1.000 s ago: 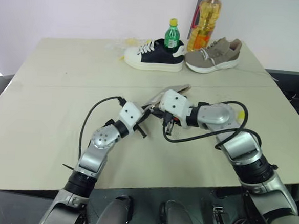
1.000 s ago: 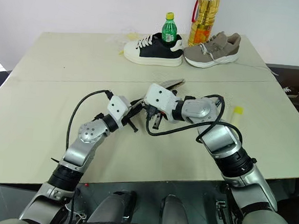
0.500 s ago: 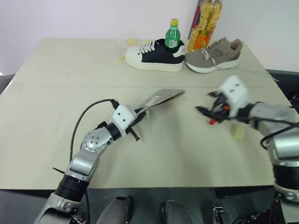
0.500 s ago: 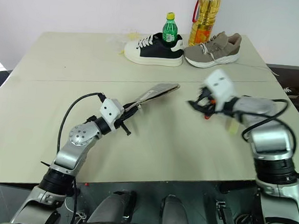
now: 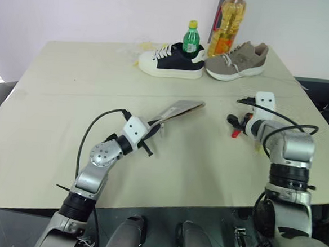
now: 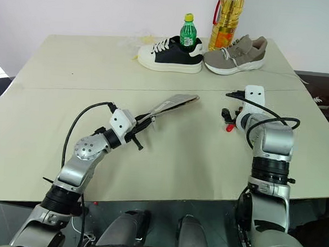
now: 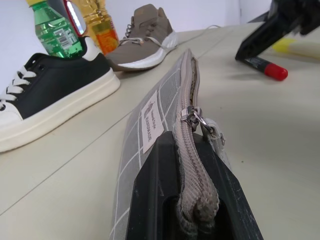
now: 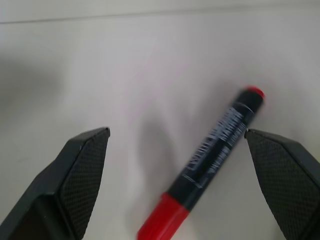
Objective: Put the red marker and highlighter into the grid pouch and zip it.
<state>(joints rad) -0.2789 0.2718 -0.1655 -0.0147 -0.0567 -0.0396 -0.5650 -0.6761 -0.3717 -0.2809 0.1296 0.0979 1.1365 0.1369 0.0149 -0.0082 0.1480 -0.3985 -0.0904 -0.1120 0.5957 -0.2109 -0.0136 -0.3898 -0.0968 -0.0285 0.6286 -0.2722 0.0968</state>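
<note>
Beneath right pincer, not-yet-grasped red marker

Two shoes sit at the table's far edge (green bottle and oil bottle behind).

both arms are built from chunky silver-grey metal segments joined by black bands, with a round silver joint housing on the left arm. each wrist is capped by a small white boxy module, and loose black cables are looped from the forearms to those modules. the left gripper and right gripper are fitted with black fingers, the right fingertips being covered in a fine cross-hatched texture.
</note>
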